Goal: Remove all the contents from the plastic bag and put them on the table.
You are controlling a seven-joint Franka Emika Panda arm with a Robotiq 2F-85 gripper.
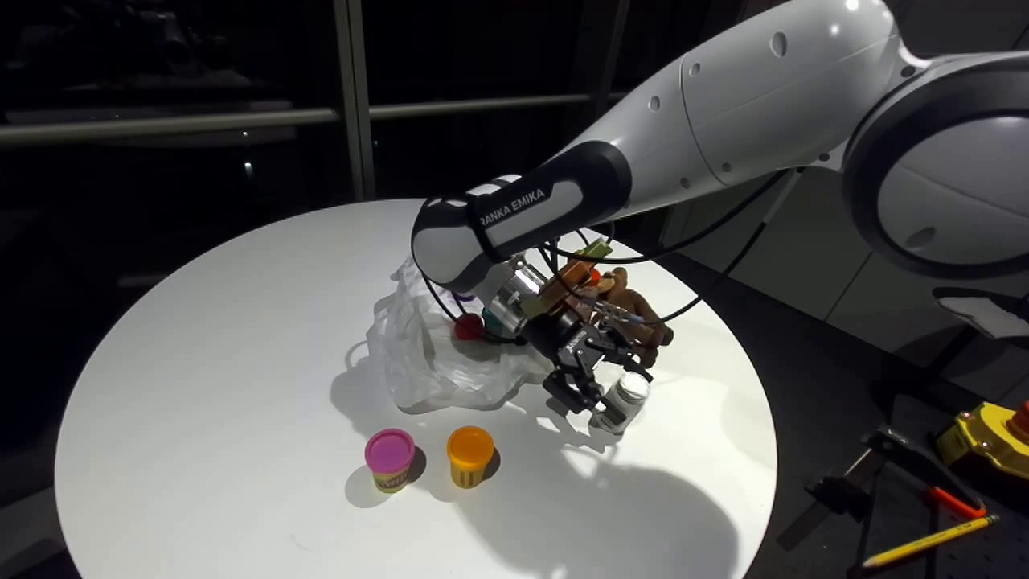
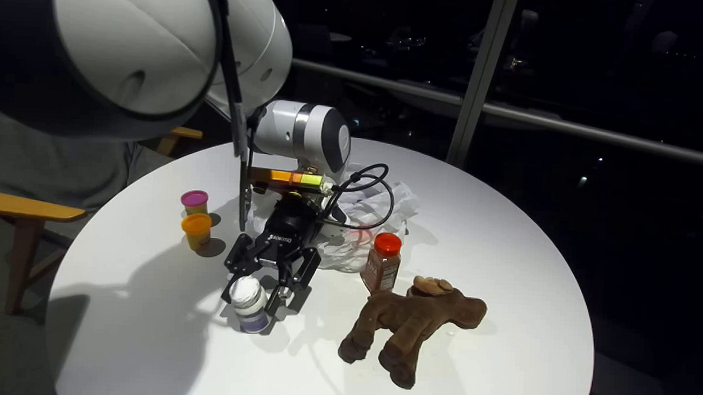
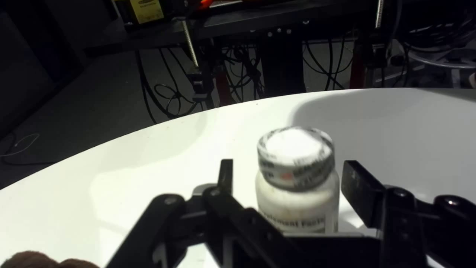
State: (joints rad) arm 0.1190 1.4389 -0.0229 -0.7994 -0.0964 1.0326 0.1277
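Note:
The crumpled clear plastic bag (image 1: pixel 410 366) lies on the white table (image 1: pixel 201 362), partly behind the arm; it also shows in an exterior view (image 2: pixel 386 208). A red round item (image 1: pixel 469 326) and a teal item (image 1: pixel 492 323) show at the bag. A white bottle (image 3: pixel 297 197) with a printed cap band stands upright on the table; it shows in both exterior views (image 1: pixel 633 394) (image 2: pixel 251 312). My gripper (image 3: pixel 290 176) is open, its fingers on either side of the bottle. The wrist view shows a gap at the left finger and a narrow one at the right.
A pink-lidded tub (image 1: pixel 390 460) and an orange tub (image 1: pixel 469 457) stand on the table before the bag. A red-lidded spice jar (image 2: pixel 383 267) stands beside the bag. A brown plush toy (image 2: pixel 411 325) lies near it. The table's edge (image 3: pixel 167 124) curves behind the bottle.

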